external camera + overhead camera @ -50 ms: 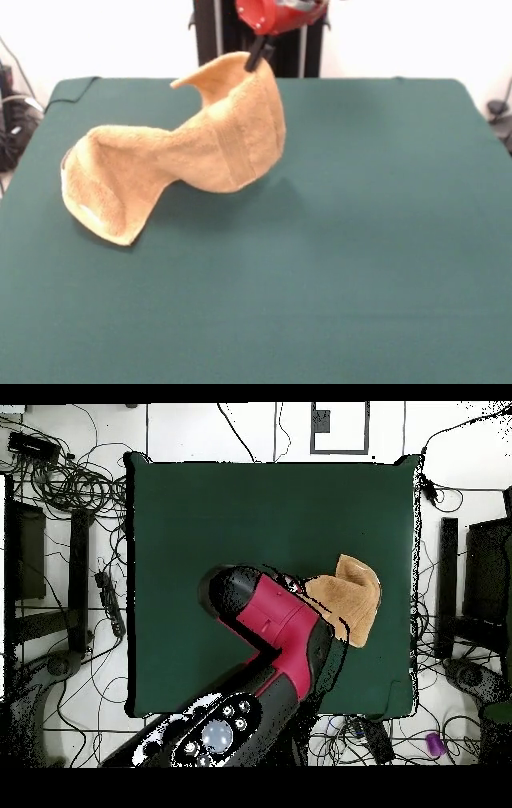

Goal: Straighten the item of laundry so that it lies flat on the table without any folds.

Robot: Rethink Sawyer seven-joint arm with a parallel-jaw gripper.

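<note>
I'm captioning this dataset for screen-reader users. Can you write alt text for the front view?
A robot gripper pinches the top edge of an orange-tan terry towel and lifts it, so one end hangs twisted in the air while the other end rests crumpled on the dark green table. Part of the red arm shows at the top.

We see a towel point(172, 156) of rough, looped terry cloth. The table point(336, 264) wears smooth, matt cloth.
</note>
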